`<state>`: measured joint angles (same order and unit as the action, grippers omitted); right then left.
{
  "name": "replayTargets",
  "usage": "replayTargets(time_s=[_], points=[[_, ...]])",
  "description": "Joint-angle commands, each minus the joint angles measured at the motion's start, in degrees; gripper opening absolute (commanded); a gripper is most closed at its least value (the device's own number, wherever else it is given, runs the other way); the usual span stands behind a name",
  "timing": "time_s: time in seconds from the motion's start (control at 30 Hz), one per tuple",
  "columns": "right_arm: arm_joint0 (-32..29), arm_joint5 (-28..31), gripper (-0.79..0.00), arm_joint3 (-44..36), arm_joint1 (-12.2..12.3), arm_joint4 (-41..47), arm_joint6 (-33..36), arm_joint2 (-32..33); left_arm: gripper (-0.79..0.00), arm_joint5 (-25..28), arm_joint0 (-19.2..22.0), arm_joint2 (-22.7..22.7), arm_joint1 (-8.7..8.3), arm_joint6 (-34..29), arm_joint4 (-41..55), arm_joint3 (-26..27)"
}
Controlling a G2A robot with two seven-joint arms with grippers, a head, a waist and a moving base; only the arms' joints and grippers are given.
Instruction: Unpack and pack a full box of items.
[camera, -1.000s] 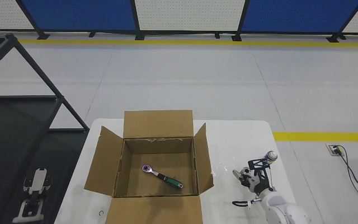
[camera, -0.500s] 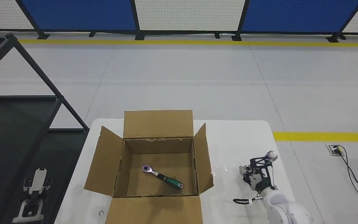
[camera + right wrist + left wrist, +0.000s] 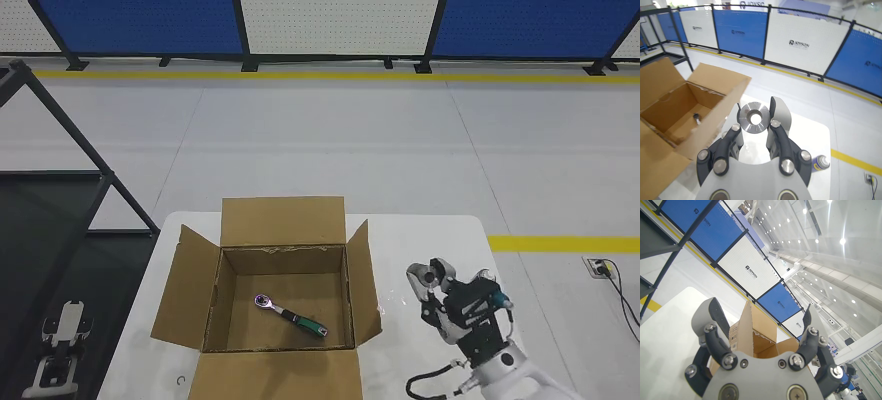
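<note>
White desk (image 3: 430, 240), open cardboard box (image 3: 285, 220).
Right fingers (image 3: 780, 113) pinch a metal ring (image 3: 743, 119); box just beside them, ratchet (image 3: 288, 315) inside. Left fingers (image 3: 717, 313) spread wide.

A white round-cornered surface (image 3: 430, 245) stands beside a black metal rack (image 3: 40, 260); blue and white perforated fence panels (image 3: 340, 25) line the far floor.

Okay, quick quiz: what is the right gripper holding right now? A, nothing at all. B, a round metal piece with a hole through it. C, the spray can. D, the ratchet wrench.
B: in the right wrist view the right gripper is clamped on the round metal piece, while the ratchet wrench lies in the cardboard box and the spray can sits apart from the gripper.
</note>
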<state>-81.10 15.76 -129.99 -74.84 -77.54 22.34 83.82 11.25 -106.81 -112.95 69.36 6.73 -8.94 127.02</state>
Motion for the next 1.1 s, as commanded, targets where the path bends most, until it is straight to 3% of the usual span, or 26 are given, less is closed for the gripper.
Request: replayTargets(time_s=[0.0, 0.2, 0.53, 0.87, 1.07], points=[[0.93, 1.48, -0.785, -2.15, 0.03, -2.08, 2.0, -3.23, 0.0, 0.0, 0.0, 0.0, 0.0, 0.0, 0.0, 0.0], [8.61, 3.06, -0.785, -0.62, -0.6, -5.88, 9.42, -15.48, 0.0, 0.0, 0.0, 0.0, 0.0, 0.0, 0.0, 0.0], [25.71, -6.0, -0.785, 16.31, -4.21, -2.66, 17.04, -30.74, 0.0, 0.0, 0.0, 0.0, 0.0, 0.0, 0.0, 0.0], [39.38, -20.91, -0.785, 35.56, -9.2, 1.44, 21.07, -38.73, 0.0, 0.0, 0.0, 0.0, 0.0, 0.0, 0.0, 0.0], [39.79, -21.22, -0.785, 36.1, -9.36, 1.66, 21.17, -38.88, 0.0, 0.0, 0.0, 0.0, 0.0, 0.0, 0.0, 0.0]])
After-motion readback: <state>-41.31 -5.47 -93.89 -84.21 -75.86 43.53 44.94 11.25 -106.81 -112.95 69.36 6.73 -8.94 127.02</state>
